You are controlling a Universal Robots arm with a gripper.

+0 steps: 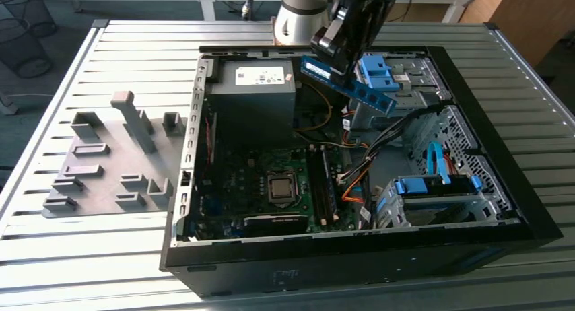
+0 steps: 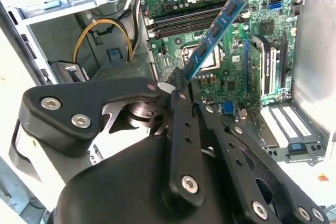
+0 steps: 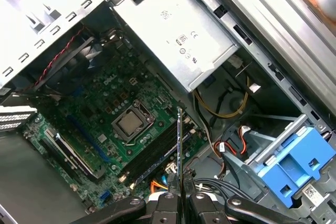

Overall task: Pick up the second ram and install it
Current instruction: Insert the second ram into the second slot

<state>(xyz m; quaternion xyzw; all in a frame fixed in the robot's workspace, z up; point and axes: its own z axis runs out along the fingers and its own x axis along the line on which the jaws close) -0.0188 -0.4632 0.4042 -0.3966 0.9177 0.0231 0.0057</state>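
Observation:
The second ram (image 1: 352, 89), a thin blue-green stick with black chips, hangs tilted in the air over the back of the open computer case (image 1: 467, 237). My gripper (image 1: 324, 55) is shut on it near the middle. In the second wrist view the ram (image 2: 218, 27) slants away from the gripper (image 2: 181, 85) above the motherboard (image 2: 236, 72). In the first wrist view the ram (image 3: 179, 145) is edge-on, rising from the gripper (image 3: 181, 195) over the long dark memory slots (image 3: 155, 158). Those memory slots (image 1: 324, 190) lie beside the processor socket (image 1: 281, 187).
A grey power supply (image 1: 252, 89) fills the case's back corner. Blue drive-bay clips (image 1: 378, 72) and a blue-handled drive cage (image 1: 431, 190) stand on the exterior view's right, with loose cables (image 1: 355, 183) between. A grey slotted holder tray (image 1: 108, 169) lies on the slatted table (image 1: 90, 257).

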